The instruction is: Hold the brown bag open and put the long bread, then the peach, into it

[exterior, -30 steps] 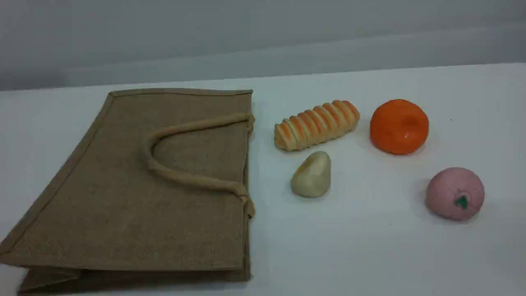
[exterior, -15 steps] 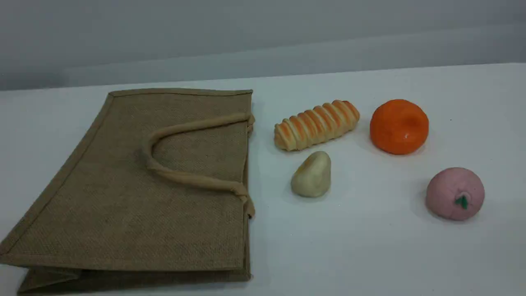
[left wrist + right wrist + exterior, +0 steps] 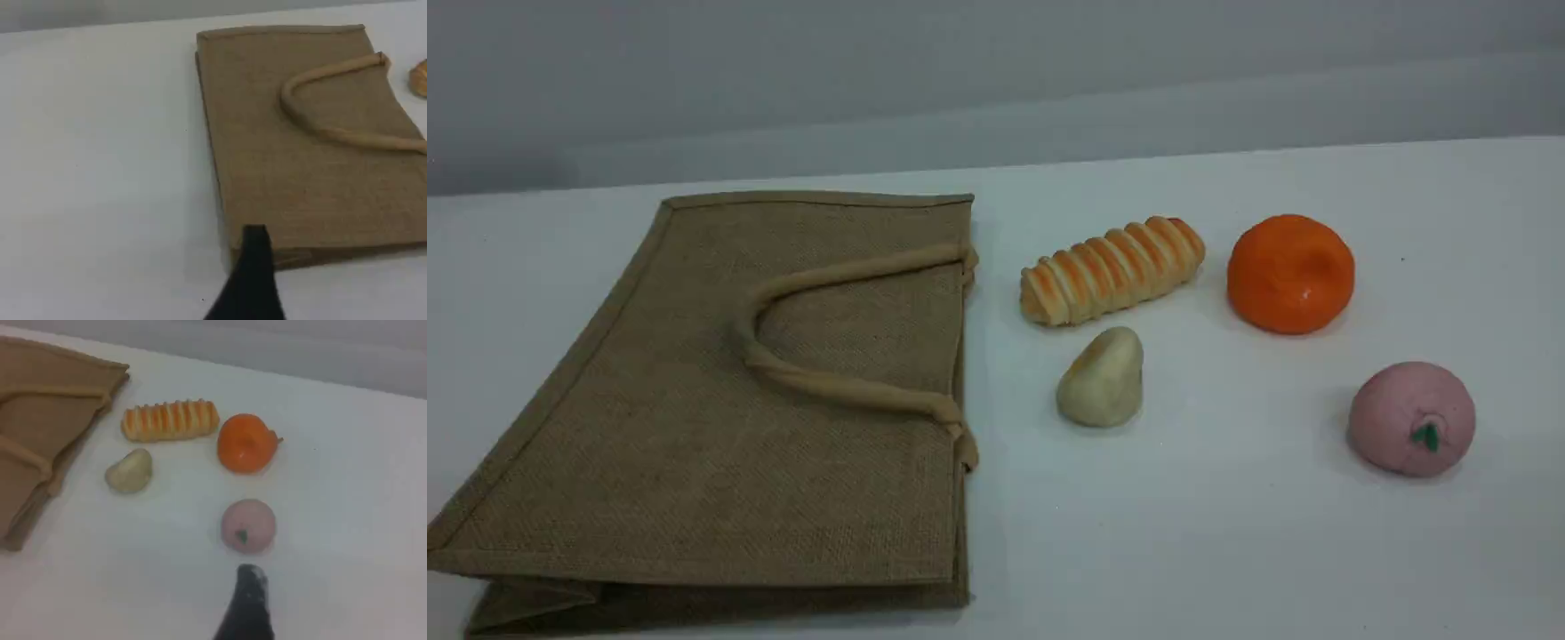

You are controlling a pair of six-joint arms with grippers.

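Starting out, nothing grasped: tan woven jute tote [image 3: 720,418] lies flat, frame left; striped ridged long loaf [image 3: 1112,269] centre, pink round peach [image 3: 1411,418] right; both grippers' jaws closed; next, lift beige loop handle [image 3: 818,378].

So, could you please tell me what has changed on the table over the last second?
Nothing visibly changed. The bag lies flat, and the bread, peach, orange and pale lump sit where they were; no arm has entered the scene view.

Bare tabletop [image 3: 1227,533] lies around the peach [image 3: 1411,418]; the pear [image 3: 1101,378] crowds the bread [image 3: 1112,269] beside the bag [image 3: 720,444].
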